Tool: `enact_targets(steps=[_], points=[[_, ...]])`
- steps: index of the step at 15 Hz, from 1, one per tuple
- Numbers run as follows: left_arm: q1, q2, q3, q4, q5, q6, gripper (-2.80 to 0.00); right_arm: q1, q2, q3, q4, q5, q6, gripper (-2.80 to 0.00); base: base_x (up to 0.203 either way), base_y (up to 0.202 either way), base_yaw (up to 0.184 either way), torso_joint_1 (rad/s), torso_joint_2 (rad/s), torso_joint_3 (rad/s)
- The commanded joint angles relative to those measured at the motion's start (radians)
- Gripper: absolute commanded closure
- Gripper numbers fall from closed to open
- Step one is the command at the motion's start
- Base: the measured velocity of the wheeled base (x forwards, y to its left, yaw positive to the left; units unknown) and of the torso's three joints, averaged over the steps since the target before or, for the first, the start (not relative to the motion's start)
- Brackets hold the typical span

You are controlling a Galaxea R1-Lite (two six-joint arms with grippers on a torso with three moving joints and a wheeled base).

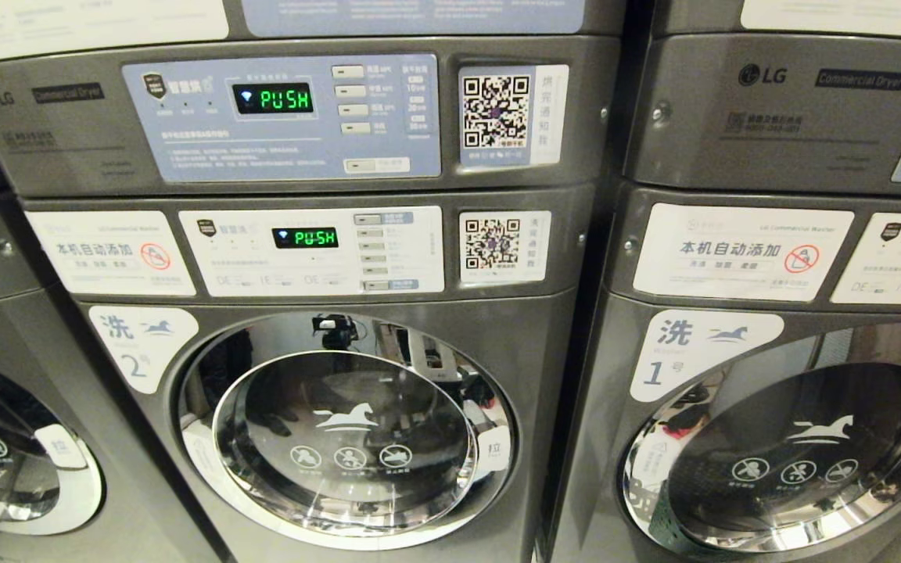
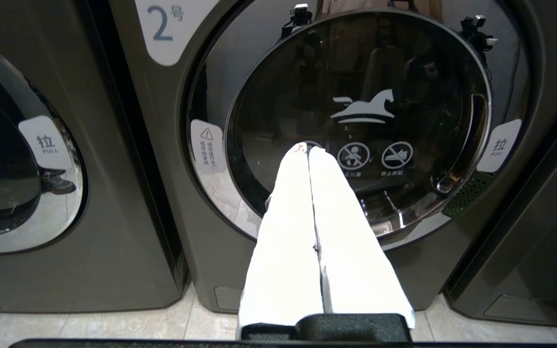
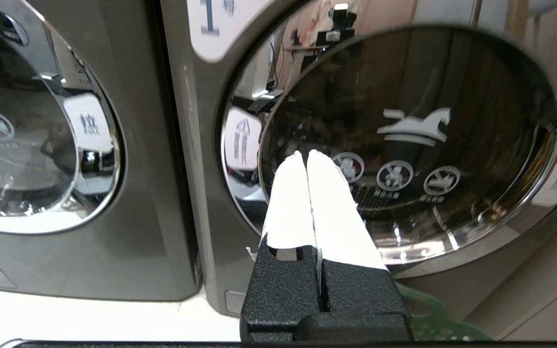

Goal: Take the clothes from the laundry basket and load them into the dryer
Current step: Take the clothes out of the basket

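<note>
Both sets of jaws are pressed together, empty: left gripper (image 2: 309, 147) faces the grey number-2 machine's round glass door (image 2: 356, 121); right gripper (image 3: 306, 153) faces number 1's, green plastic laundry basket (image 3: 433, 324) at five o'clock.

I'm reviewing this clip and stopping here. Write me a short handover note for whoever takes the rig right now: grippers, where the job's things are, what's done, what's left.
Left gripper: shut, empty, pointing at the closed door of machine 2.
Right gripper: shut, empty, pointing at the closed door of machine 1.
Laundry basket: only a green mesh edge shows, on the floor by machine 1; no clothes are visible.
Dryer panel: sits above the washer panel; both displays read PUSH. No dryer door is in view.
Done: nothing visible; no door open, no clothes moved.
Left: open the dryer, take clothes from the basket, load them.
</note>
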Motion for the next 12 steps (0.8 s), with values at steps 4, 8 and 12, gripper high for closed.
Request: enact_targets(steps=[4, 8, 12], points=[[0.003, 0.0, 0.0, -0.001, 0.001, 0.0, 0.0, 0.0, 0.0, 0.0, 0.0, 0.001, -0.001, 0.0, 0.0, 0.0, 0.0, -0.19, 0.47, 0.272], [0.005, 0.0, 0.0, -0.001, 0.001, 0.0, 0.0, 0.0, 0.0, 0.0, 0.0, -0.001, 0.003, 0.0, 0.0, 0.0, 0.0, -0.183, 0.46, 0.277], [0.003, 0.0, 0.0, -0.001, 0.001, 0.0, 0.0, 0.0, 0.0, 0.0, 0.0, -0.006, 0.003, 0.0, 0.0, 0.0, 0.0, -0.139, 0.41, 0.272]])
